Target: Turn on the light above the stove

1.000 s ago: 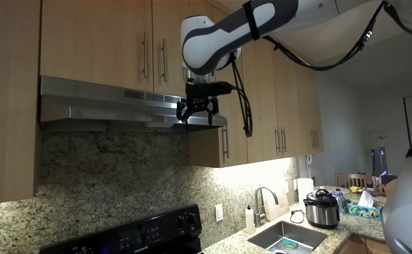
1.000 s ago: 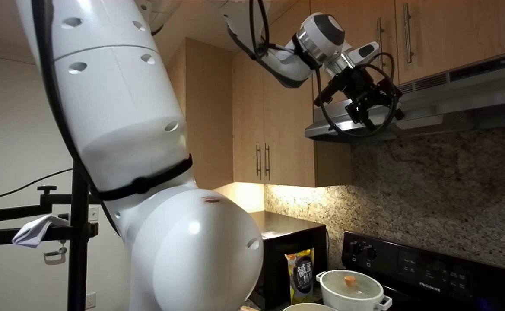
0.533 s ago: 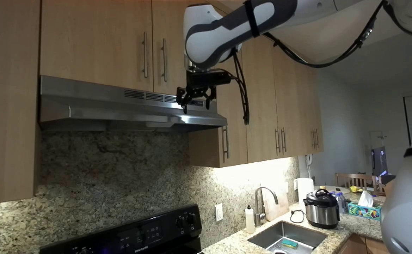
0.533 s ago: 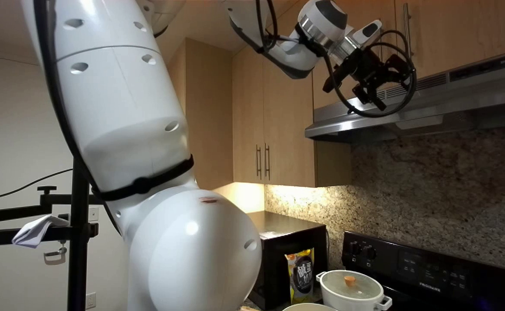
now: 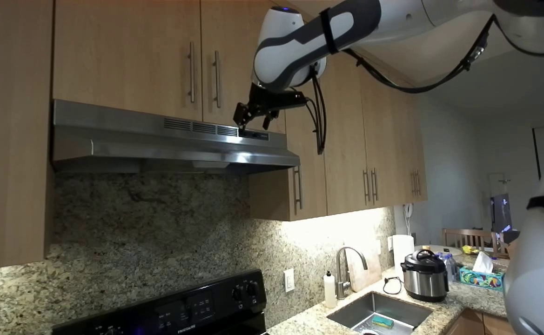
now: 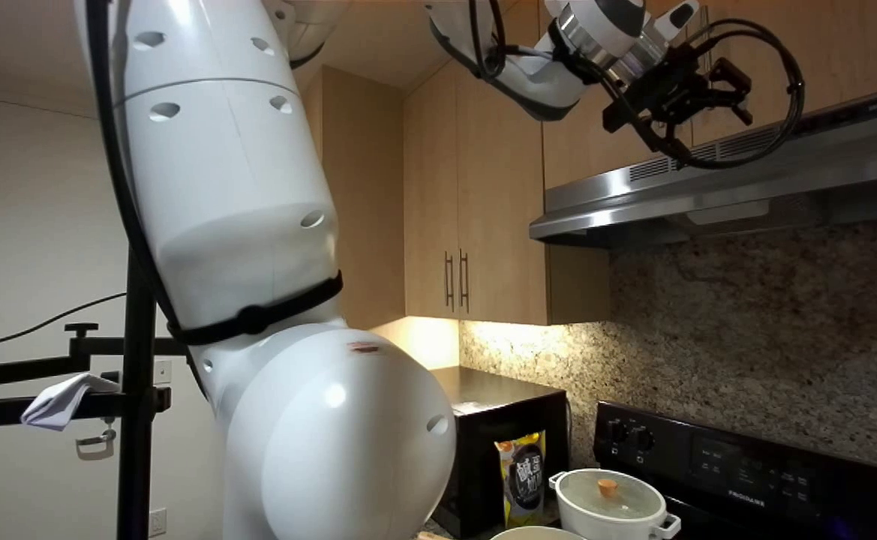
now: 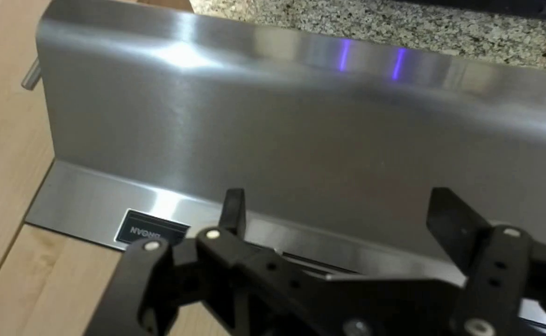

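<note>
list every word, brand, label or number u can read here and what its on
"FRIGIDAIRE": on the black stove panel, whose other markings are too small to read.
Perhaps "BROAN", upside down and blurred in the wrist view: on the dark strip of the range hood.
Snack bag: white characters, too blurred to read.

hood [image 5: 160, 144] above stove [image 5: 225, 300], under cabs [image 5: 127, 56]; sink [image 5: 397, 304] r of stove, w/ sponge [image 5: 382, 321] in it.
</note>
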### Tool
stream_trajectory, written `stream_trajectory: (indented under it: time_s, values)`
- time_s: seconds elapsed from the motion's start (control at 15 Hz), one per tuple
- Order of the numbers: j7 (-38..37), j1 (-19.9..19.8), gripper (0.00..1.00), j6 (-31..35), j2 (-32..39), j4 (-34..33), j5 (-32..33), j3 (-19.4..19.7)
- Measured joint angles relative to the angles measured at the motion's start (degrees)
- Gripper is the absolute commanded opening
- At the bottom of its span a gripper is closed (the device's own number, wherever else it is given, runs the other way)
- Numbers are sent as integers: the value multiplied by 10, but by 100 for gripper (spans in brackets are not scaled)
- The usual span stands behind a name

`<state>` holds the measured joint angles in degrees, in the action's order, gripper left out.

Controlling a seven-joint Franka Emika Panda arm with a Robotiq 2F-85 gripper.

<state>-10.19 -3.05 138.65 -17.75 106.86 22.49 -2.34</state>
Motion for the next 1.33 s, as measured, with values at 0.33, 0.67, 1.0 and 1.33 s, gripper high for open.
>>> stream_trajectory:
  time_s: [0.33,0.67,1.0,1.33]
  values:
    - [198,72,100,56,15,-5,-162,84]
    - [290,84,100,58,34,-31,-253,113]
    - [312,79,100,58,55,-57,-286,128]
    - [311,54,100,58,87,-80,-286,127]
